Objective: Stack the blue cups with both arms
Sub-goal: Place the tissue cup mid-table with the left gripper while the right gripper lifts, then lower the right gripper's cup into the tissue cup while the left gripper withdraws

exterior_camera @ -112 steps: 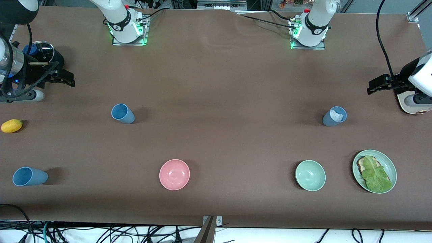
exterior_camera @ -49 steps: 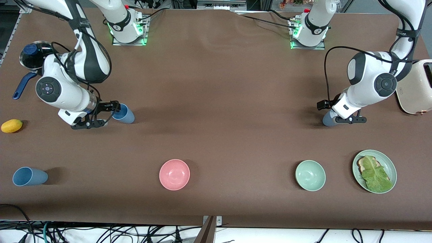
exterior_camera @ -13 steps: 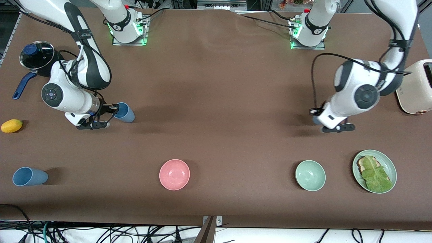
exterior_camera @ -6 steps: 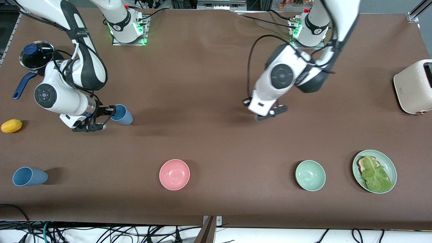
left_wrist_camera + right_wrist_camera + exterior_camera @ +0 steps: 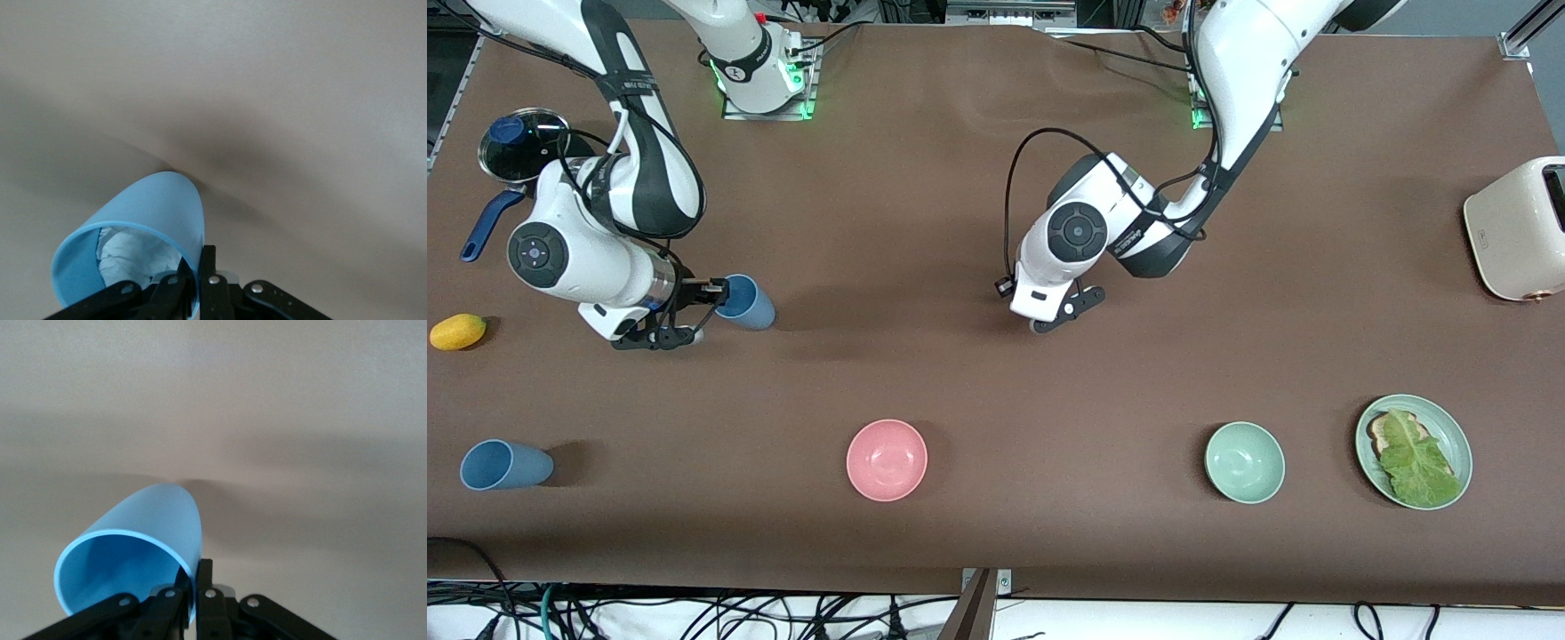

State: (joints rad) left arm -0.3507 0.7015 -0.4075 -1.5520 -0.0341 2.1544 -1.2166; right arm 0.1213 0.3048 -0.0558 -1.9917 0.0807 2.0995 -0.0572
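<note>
We have the left gripper [image 5: 1049, 313] over mid-bench, fingers pinching the rim of a paper-stuffed blue cup [image 5: 143, 237], the right gripper [image 5: 680, 311] clamping an empty blue cup [image 5: 745, 301] near its own end, so next we bring them together and nest them.

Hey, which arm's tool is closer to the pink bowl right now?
Left. The left tool, shut on a blue cup, is over mid-table, nearer the pink bowl. The right tool grips another cup toward the right arm's end.

light: even, overhead | shadows: soft, beside objects | wrist views: pale, washed-out
</note>
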